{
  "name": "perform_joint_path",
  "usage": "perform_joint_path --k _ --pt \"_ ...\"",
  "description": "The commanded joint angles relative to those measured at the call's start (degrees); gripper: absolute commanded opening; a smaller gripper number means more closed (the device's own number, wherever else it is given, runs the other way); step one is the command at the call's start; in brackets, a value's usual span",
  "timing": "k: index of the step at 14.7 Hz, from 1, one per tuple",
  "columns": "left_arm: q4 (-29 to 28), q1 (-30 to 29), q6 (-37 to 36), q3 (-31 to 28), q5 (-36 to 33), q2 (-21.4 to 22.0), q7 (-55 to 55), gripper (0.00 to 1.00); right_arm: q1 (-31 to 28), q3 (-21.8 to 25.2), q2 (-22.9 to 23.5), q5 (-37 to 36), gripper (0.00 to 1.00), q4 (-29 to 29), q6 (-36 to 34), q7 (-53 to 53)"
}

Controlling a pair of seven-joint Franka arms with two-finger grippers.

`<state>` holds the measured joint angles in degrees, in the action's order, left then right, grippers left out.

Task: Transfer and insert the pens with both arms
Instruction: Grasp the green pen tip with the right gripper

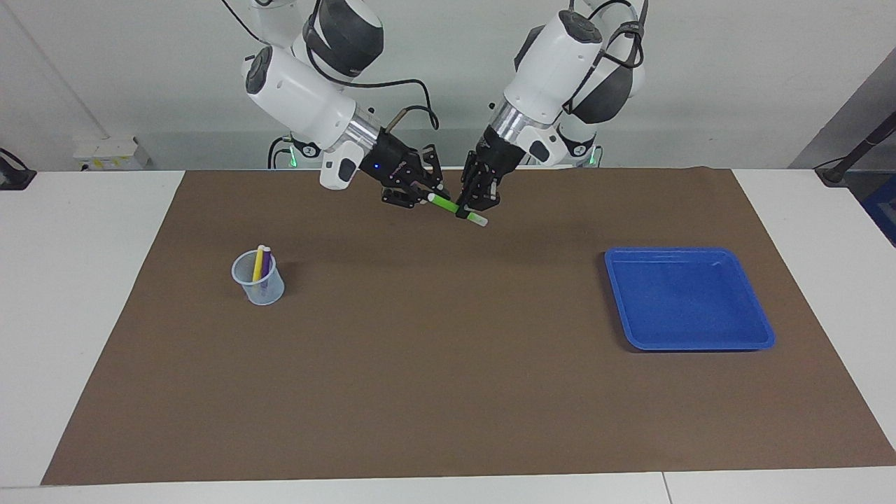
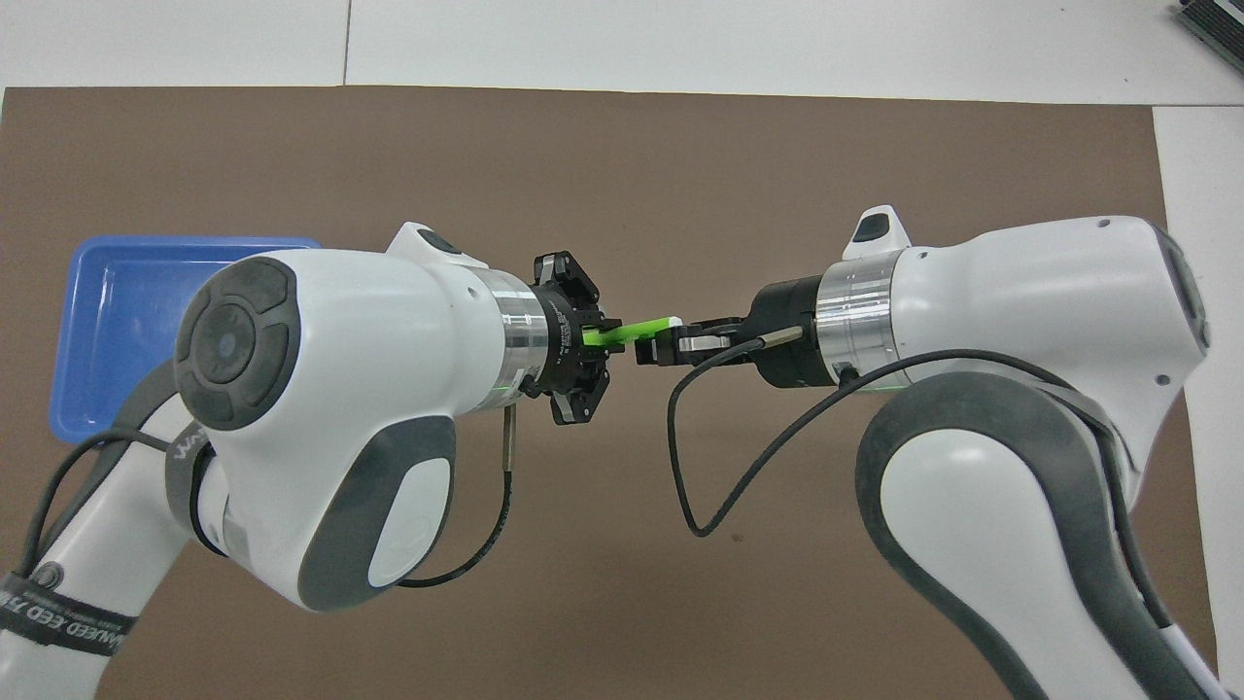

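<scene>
Facing view: both grippers meet in the air over the brown mat (image 1: pixel 448 364), at the robots' end of the table, with the green pen (image 1: pixel 458 209) between them. The left gripper (image 1: pixel 467 208) has its jaws closed on the pen's middle, with the pale cap end sticking out below it. The right gripper (image 1: pixel 428 197) has its jaws nearly closed beside the pen's other end. The pen lies tilted, clear of the mat.

In the overhead view the green pen (image 2: pixel 637 332) bridges the gap between the left gripper (image 2: pixel 595 338) and the right gripper (image 2: pixel 653 347).

A clear cup (image 1: pixel 259 278) stands on the mat toward the right arm's end of the table; the yellow pen (image 1: pixel 257 262) and the purple pen (image 1: pixel 266 266) stand upright in it. A blue tray (image 1: pixel 689 299) lies on the mat toward the left arm's end.
</scene>
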<state>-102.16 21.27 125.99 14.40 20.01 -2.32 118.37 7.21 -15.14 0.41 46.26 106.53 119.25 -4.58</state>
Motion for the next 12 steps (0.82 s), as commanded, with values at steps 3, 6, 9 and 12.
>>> perform_joint_path --k 3,6,9,12 --pt "-0.93 1.50 0.13 0.71 0.91 1.00 0.37 0.00 0.08 -0.33 0.11 1.20 0.43 0.08 2.56 0.09" --pt "-0.93 1.58 0.13 0.63 0.91 1.00 0.28 0.00 0.08 -0.33 0.20 1.20 0.70 0.08 3.18 -0.43" --pt "-0.93 1.58 -0.04 0.63 0.91 1.09 0.02 0.00 -0.36 -0.33 0.38 1.20 0.69 0.08 3.36 -1.14" --pt "-0.93 1.58 0.04 0.71 0.91 1.09 -0.07 0.00 -0.01 -0.33 0.29 1.20 0.42 0.08 3.36 -0.87"
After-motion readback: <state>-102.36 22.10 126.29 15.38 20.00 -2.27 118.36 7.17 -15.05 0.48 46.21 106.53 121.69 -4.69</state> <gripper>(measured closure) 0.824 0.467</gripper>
